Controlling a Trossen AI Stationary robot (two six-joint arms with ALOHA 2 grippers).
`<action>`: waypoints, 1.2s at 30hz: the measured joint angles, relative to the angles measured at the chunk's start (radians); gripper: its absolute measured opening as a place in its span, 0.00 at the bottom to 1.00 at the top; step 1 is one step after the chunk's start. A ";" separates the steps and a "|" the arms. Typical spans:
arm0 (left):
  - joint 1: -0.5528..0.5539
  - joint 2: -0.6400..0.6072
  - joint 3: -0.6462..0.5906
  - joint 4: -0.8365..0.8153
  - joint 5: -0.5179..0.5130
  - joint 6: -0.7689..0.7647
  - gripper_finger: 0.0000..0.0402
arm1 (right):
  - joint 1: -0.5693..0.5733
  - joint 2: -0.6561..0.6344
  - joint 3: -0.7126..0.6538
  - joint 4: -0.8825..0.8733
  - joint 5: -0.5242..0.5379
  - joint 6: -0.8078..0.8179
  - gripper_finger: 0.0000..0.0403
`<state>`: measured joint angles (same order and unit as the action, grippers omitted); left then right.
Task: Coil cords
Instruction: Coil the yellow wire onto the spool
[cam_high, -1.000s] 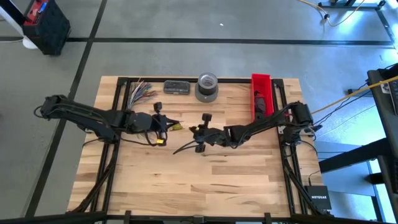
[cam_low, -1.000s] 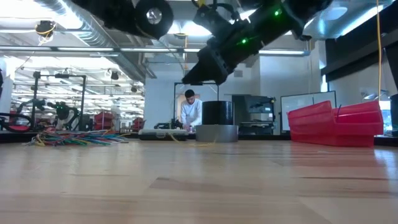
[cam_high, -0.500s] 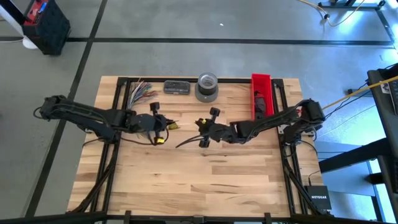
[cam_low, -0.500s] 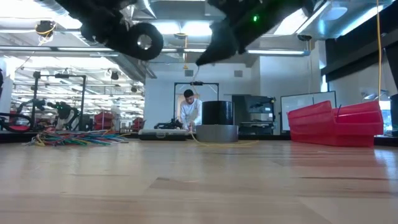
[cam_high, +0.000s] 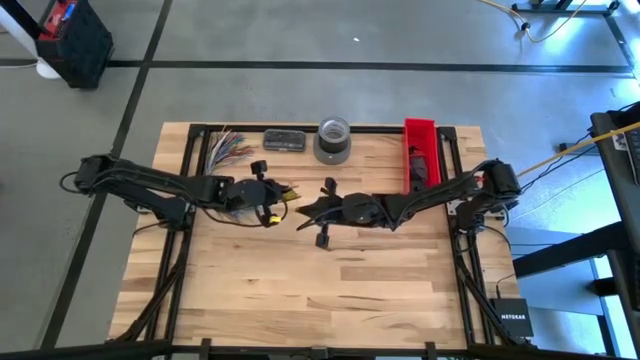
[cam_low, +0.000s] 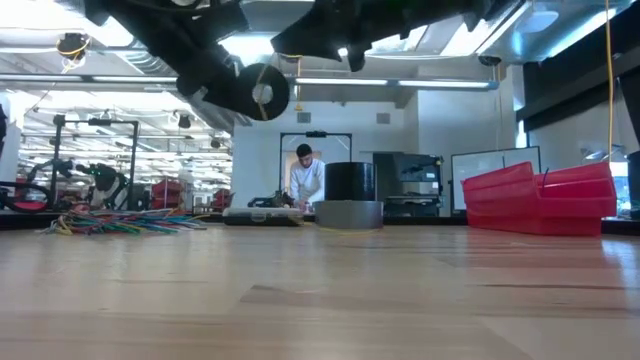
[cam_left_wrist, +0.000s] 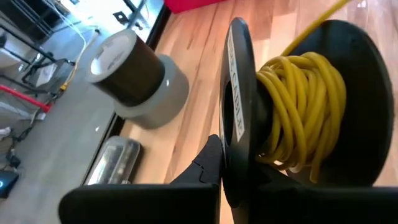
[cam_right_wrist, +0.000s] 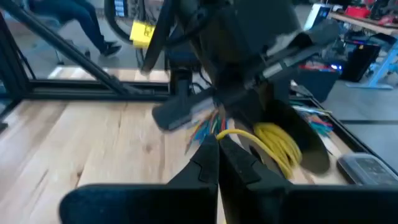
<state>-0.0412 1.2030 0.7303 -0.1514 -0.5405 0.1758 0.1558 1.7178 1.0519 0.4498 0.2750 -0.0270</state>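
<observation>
My left gripper (cam_high: 266, 203) is shut on a black spool (cam_left_wrist: 292, 106) wound with yellow cord (cam_left_wrist: 298, 99), held above the middle of the table. The spool also shows in the low view (cam_low: 262, 92). My right gripper (cam_high: 303, 212) is just to the spool's right, shut on the yellow cord's free run (cam_right_wrist: 235, 133). A tangle of thin multicoloured cords (cam_high: 228, 148) lies on the table at the far left, touched by neither gripper; it also shows in the low view (cam_low: 120, 222). My left gripper pinches the rim of one spool flange (cam_left_wrist: 235, 163) between its two fingers. The spool is lifted clear of the table, its axis about level. My right gripper pinches the yellow cord (cam_right_wrist: 227, 134) at its fingertips, a short way from the spool. The fingers point level toward the table's left. The short run of cord between fingers and spool (cam_right_wrist: 280, 146) curves, clear of the table.
A grey tape roll (cam_high: 333, 140) and a flat dark box (cam_high: 284, 140) stand at the far edge. A red bin (cam_high: 420, 155) stands at the far right. A person (cam_low: 305, 180) stands in the room behind. Bare wood lies toward the near edge.
My left gripper has carried the spool a little down and toward the table's far edge. My right gripper has moved toward the table's left, close to the spool, and has turned about its wrist. The run of cord between them has shortened.
</observation>
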 joint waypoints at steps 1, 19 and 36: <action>0.001 0.008 0.000 0.015 0.008 0.011 0.00 | 0.000 0.009 0.000 0.014 -0.002 0.001 0.00; 0.001 0.042 0.000 0.261 0.099 -0.044 0.00 | -0.032 0.141 0.036 0.229 -0.031 -0.028 0.00; -0.018 -0.051 0.029 0.214 0.108 -0.088 0.00 | -0.017 0.099 0.088 -0.168 0.230 -0.117 0.00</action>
<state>-0.0587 1.1522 0.7597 0.0630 -0.4330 0.0878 0.1389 1.8163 1.1397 0.2815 0.5046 -0.1441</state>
